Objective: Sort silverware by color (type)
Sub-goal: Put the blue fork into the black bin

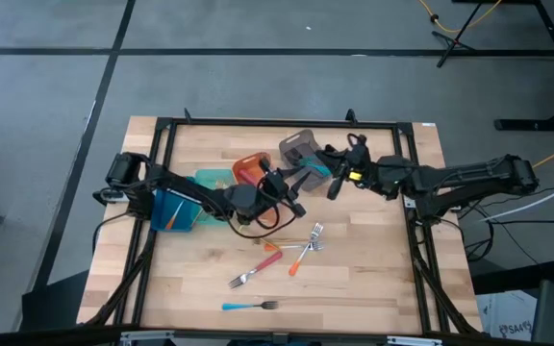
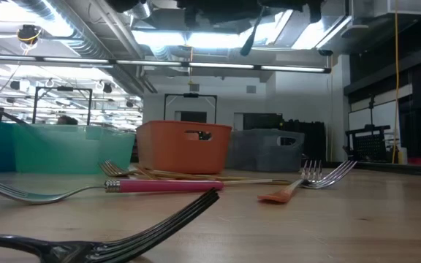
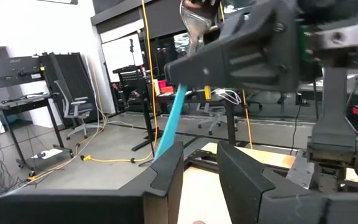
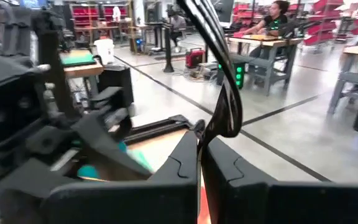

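Note:
My right gripper [image 4: 201, 140] is shut on a slim utensil with a blue handle [image 3: 169, 124] and a shiny metal head [image 3: 194, 25], held high over the table's middle [image 1: 330, 178]. My left gripper [image 3: 201, 168] faces it, open, with nothing in its gap [image 1: 291, 187]. The handle's lower end drops behind the tip of one left finger [image 3: 166, 165]. More silverware lies flat on the table: a red-handled fork [image 1: 256, 269], an orange-handled one [image 1: 296, 264] and a blue-handled one [image 1: 248, 306]. My right gripper pinches the utensil between its two fingers near where the head meets the handle [image 4: 221, 127]. The fingers come level from the table's right and lie across it. The utensil stands steeply, head above the fingers, handle slanting down, lifted clear. Whether my left gripper touches the handle cannot be told.
Blue and teal bins [image 1: 176, 207], an orange bin [image 1: 250, 168] and a grey bin [image 1: 301, 149] stand along the far middle, under and behind both grippers. A black frame rail [image 1: 277, 123] runs round the table. Bare wood lies at the near left and near right.

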Robot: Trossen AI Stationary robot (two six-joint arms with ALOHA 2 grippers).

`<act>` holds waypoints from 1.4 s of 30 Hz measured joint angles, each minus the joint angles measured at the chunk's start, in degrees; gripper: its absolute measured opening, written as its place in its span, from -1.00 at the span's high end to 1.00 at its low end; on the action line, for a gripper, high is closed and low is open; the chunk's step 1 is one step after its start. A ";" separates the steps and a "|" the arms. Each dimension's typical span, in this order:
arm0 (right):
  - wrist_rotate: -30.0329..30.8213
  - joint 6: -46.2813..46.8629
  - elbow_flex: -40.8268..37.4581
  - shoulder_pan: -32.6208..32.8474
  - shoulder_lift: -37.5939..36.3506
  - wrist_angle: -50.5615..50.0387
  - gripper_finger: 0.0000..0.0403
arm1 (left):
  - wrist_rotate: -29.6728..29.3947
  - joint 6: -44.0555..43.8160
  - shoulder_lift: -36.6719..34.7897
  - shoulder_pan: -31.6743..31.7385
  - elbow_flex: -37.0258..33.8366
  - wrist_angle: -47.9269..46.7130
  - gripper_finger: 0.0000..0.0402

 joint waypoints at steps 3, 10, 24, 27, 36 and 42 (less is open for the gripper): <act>0.35 -0.05 0.00 -0.80 -2.42 -3.14 1.00 | -1.17 0.02 0.00 -1.11 0.00 -0.05 0.54; -2.70 4.58 9.96 -6.05 -3.85 -27.73 1.00 | -1.20 1.97 -0.06 -3.07 0.00 -0.56 0.54; -31.80 4.60 33.31 -25.80 12.96 -56.95 1.00 | -0.94 -7.56 -4.59 -3.97 0.02 -21.55 0.54; -40.11 4.41 35.60 -29.94 17.78 -61.46 1.00 | 0.12 -10.40 -4.59 -3.80 0.02 -26.17 0.54; -58.59 2.09 37.11 -38.94 32.25 -68.18 1.00 | 7.19 -15.10 -4.61 -1.87 0.02 -31.53 0.54; -67.24 -0.56 37.13 -41.63 39.80 -68.81 1.00 | 8.12 -15.40 -4.61 -0.87 0.02 -32.94 0.54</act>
